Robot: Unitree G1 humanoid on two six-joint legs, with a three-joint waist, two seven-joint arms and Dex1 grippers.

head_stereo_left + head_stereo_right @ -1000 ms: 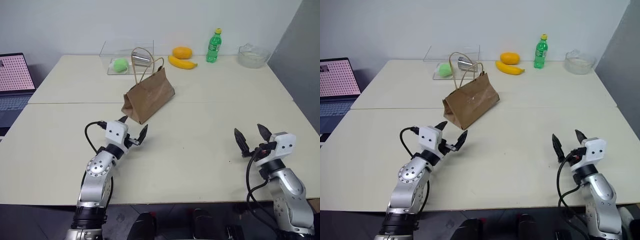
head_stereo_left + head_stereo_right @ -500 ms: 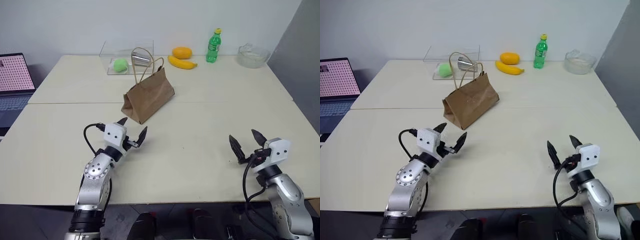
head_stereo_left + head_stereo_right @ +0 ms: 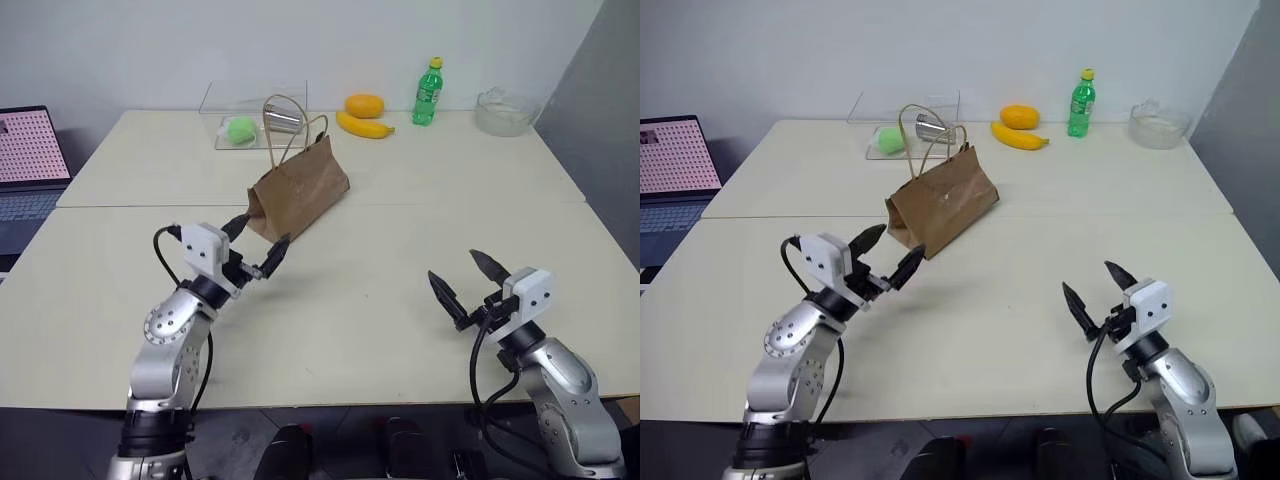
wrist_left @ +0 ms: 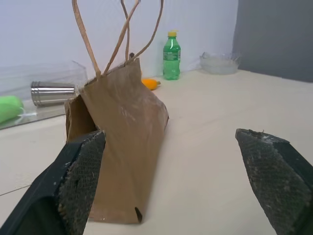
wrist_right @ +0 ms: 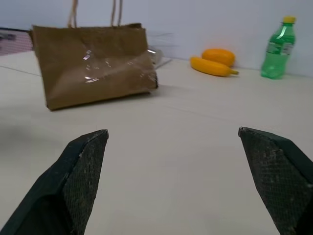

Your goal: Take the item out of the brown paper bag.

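The brown paper bag (image 3: 298, 189) stands on the table with its two loop handles (image 3: 286, 124) upright and a shiny creased patch (image 5: 105, 64) on its side. The item is in plain view. My left gripper (image 3: 258, 238) hovers open just in front of the bag's near end, a short gap away, and the left wrist view has the bag (image 4: 121, 128) close ahead between the fingers. My right gripper (image 3: 459, 274) is open and empty over the table's right front, well apart from the bag (image 5: 93, 63).
Along the back edge stand a green bottle (image 3: 428, 92), a banana (image 3: 365, 126), an orange fruit (image 3: 364, 104) and a glass bowl (image 3: 505, 110). A clear box (image 3: 252, 118) behind the bag holds a green ball and a metal cup. A laptop (image 3: 30, 160) sits far left.
My left gripper has risen and come closer to the bag's near end. My right gripper has shifted left toward the table's middle. Both stayed open.
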